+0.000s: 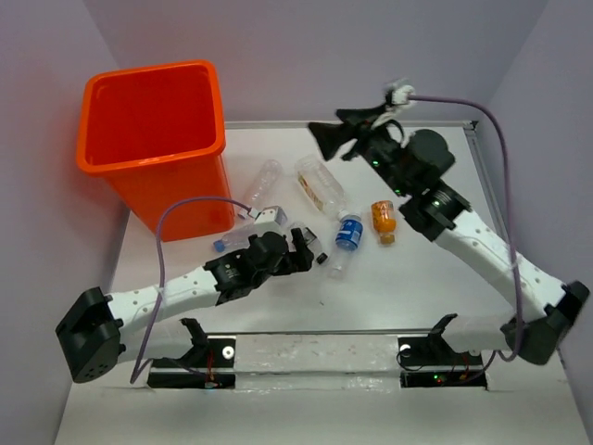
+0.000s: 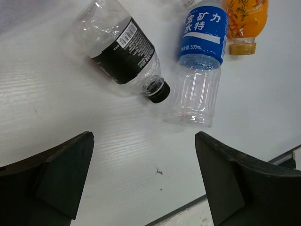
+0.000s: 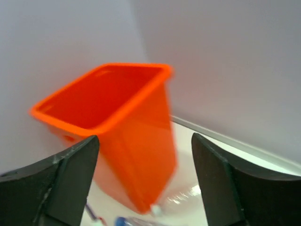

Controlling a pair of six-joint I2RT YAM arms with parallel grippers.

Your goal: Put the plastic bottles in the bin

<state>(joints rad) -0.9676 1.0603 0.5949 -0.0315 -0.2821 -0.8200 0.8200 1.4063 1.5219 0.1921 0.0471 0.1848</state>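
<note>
At top view, orange bin point(image 1: 153, 130) stands at far-left corner of the bench point(image 1: 417, 287), bottles point(image 1: 320, 185) scattered mid-bench; left wrist: left fingers point(image 2: 61, 174) spread, empty, black-label bottle point(image 2: 120, 49) and blue-label bottle point(image 2: 200, 61) lying side by side just beyond; right wrist: right fingers point(image 3: 70, 174) spread, empty, bin ahead.

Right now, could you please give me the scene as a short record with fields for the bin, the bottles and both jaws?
bin: orange, upright, far left; no bottle seen inside
bottles on table: black-label bottle, blue-label bottle, orange-label bottle, tan-label bottle, clear bottle
left jaws: open, empty, above the table near the black-label bottle
right jaws: open, empty, raised, facing the bin
</note>
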